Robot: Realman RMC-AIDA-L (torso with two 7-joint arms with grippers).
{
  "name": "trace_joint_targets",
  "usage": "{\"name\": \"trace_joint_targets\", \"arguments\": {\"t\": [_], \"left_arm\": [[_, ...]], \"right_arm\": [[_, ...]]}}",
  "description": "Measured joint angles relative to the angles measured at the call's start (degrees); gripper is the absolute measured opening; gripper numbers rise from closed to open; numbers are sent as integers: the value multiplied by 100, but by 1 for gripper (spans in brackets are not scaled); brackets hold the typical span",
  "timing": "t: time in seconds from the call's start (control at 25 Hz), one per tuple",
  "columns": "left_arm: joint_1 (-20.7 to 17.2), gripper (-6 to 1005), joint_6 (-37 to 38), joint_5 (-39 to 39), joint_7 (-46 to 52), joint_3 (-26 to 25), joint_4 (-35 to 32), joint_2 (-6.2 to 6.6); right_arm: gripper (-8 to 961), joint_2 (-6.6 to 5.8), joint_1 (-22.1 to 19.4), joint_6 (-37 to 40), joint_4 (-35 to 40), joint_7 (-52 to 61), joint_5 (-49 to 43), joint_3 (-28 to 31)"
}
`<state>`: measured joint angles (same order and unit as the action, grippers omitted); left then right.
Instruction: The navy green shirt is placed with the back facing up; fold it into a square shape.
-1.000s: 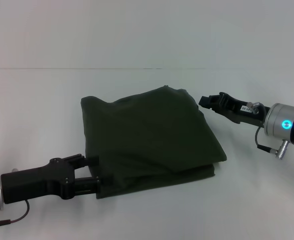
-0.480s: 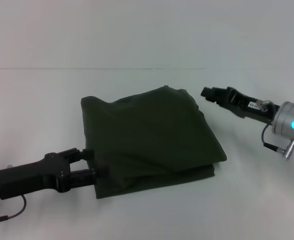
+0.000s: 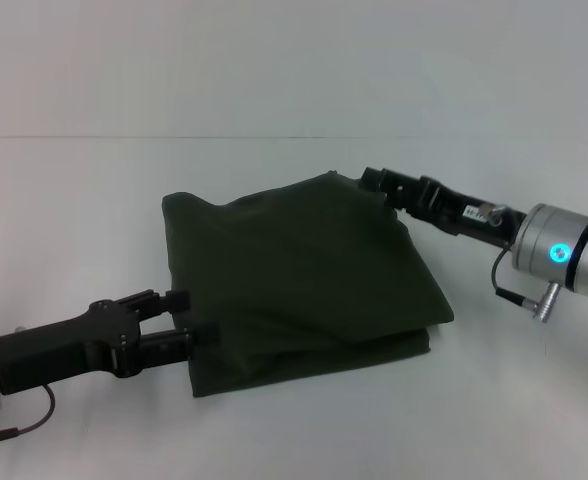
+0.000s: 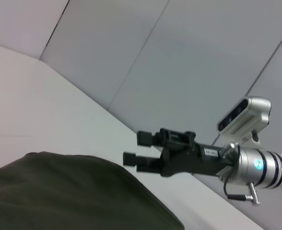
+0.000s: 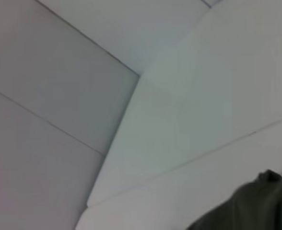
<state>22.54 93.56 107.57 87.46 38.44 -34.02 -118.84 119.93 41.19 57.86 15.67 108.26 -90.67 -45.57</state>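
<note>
Left gripper (image 3: pixel 179 320): jaws apart, one finger above and one below the near-left edge of the navy green shirt (image 3: pixel 294 275), not closed on the fabric. Right gripper (image 3: pixel 366 180): fingers parted in the left wrist view, tips at the shirt's far-right corner; contact with the fabric cannot be told. Shirt lies folded in layers, roughly square, mid-table (image 3: pixel 94 200), well clear of the table's edges.

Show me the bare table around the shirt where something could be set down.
Free: the wide white table beyond the folded dark olive-green fabric shirt, and the near strip in front of it. Crowded: the shirt's near-left corner, where the black left gripper sits open, and its far-right corner, where the black right gripper reaches in.
</note>
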Motion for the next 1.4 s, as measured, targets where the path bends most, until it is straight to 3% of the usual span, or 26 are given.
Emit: {"name": "trace_joint_targets", "arguments": {"t": [0.04,0.16,0.36,1.36,1.4], "left_arm": [[-2,891,3,0,0,0,3,0],[-19,891,7,0,2,-9,10,1],[-20,891,13,0,34,-44,9,1],[-29,890,23,0,88,-65,9,1],[-25,890,23,0,88,-65,9,1]], "right_arm": [[477,-5,-41,-4,-2,2,-6,-58],[683,-6,-298,47,18,-54,19,-72],[808,1,-708,217,16,-390,248,-35],[804,32,-445,159,-99,-563,275,-314],[769,31,-445,133,-99,-555,275,-309]]}}
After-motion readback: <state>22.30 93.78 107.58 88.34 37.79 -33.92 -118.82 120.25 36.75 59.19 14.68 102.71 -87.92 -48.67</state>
